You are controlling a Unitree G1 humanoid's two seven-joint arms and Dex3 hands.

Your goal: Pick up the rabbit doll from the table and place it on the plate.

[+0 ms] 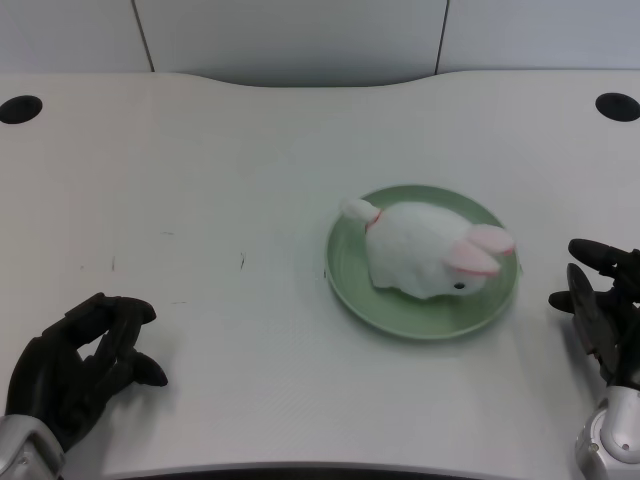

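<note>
Rabbit doll [430, 250] on plate [345, 270], well apart from left hand [75, 365] fingers [135, 345].

Single head view, looking down over the white table [200, 180] (far edge visible), fairly near

The rabbit doll [425, 250] is showing plain white fur, with pink inner ears, a thin pink band near its tail and a small dark eye. The plate [345, 270] under it is showing a pale, even green. The table [200, 200] is looking white, with two black round holes at its far corners. The left robot hand [85, 355] is showing black above a silver forearm.
</note>
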